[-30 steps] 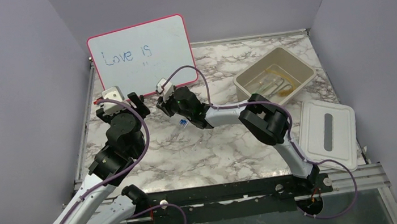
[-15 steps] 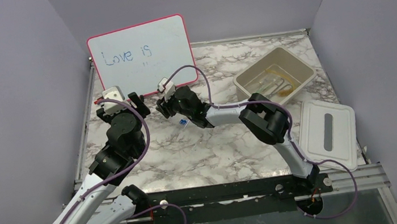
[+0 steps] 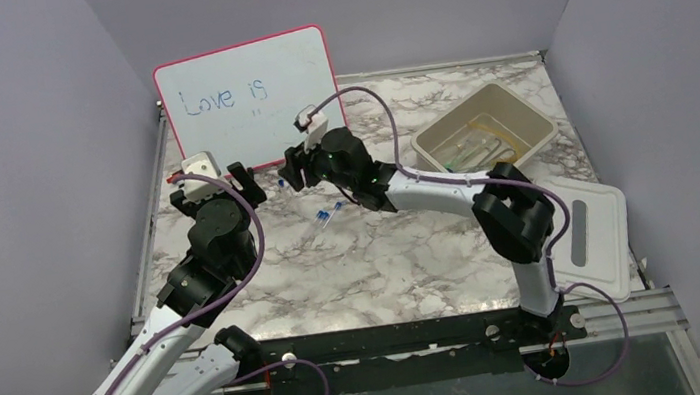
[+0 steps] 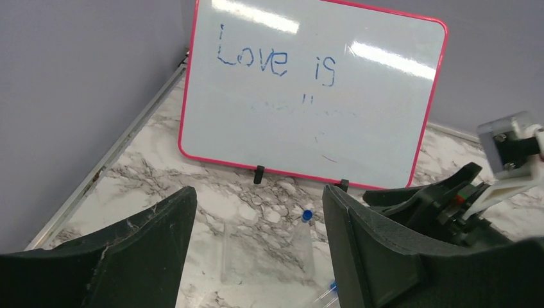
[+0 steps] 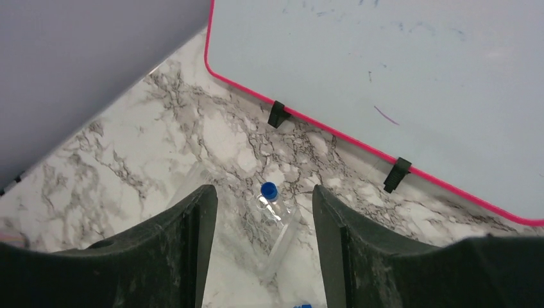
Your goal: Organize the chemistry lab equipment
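Note:
A clear tube with a blue cap (image 5: pixel 280 226) lies on the marble just below the open fingers of my right gripper (image 5: pixel 263 208), and nothing is held. The same tube (image 4: pixel 304 239) shows between the open jaws of my left gripper (image 4: pixel 256 215), lower down on the table. From above, its blue cap (image 3: pixel 281 181) sits between the left gripper (image 3: pixel 245 182) and the right gripper (image 3: pixel 294 169). Two small blue-tipped pieces (image 3: pixel 330 212) lie a little nearer. A second clear tube (image 4: pixel 224 253) lies to the left.
The pink-framed whiteboard (image 3: pixel 253 94) stands right behind both grippers. A beige tub (image 3: pixel 439 133) at the back right holds tubes and an amber hose (image 3: pixel 498 139). Its lid (image 3: pixel 577 235) lies flat at the right edge.
My right gripper has opened and shifted back and right toward the whiteboard, its elbow swinging right. The small blue-tipped pieces now lie uncovered on the marble. The left arm has stayed put.

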### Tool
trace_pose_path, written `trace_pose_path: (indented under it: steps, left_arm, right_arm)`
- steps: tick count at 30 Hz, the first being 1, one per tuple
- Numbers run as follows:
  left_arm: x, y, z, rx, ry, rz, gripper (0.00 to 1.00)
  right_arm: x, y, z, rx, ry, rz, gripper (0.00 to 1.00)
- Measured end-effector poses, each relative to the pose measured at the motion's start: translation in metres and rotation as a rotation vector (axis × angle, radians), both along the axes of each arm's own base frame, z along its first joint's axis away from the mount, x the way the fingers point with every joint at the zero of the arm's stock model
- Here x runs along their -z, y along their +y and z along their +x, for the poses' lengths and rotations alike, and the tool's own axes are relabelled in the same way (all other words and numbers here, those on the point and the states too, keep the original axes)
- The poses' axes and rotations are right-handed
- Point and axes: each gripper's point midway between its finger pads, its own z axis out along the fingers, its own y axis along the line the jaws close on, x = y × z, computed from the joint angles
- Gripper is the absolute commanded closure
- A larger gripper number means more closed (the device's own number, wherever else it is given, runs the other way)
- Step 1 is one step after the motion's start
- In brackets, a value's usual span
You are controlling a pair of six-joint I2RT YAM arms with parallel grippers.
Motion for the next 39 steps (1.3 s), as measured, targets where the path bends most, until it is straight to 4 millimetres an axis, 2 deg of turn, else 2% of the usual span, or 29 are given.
trace_pose_path:
  steps: [3,6,12,17,21,32,39]
  left_arm:
    - [0.000,-0.003,0.000,0.015,0.000,-0.002,0.23]
    - [0.001,-0.008,0.001,0.044,0.002,-0.003,0.21]
    - [0.004,-0.018,0.004,0.094,0.015,0.001,0.20]
    - [0.011,-0.026,0.008,0.125,0.041,0.017,0.20]
    - [0.014,-0.030,0.010,0.138,0.052,0.024,0.20]
    - [0.015,-0.032,0.010,0.148,0.055,0.024,0.20]
    - [0.016,-0.033,0.011,0.149,0.060,0.028,0.20]
  right_arm:
    - [-0.010,-0.019,-0.001,0.077,0.081,0.019,0.43]
    - [0.004,-0.040,0.002,0.179,0.189,0.002,0.45]
    - [0.081,-0.097,-0.004,0.437,0.480,-0.122,0.50]
    - [0.126,-0.122,-0.007,0.556,0.595,-0.217,0.50]
    - [0.140,-0.120,-0.006,0.582,0.632,-0.259,0.49]
    - [0.142,-0.109,-0.003,0.549,0.651,-0.274,0.48]
    - [0.150,-0.100,-0.012,0.488,0.658,-0.335,0.48]
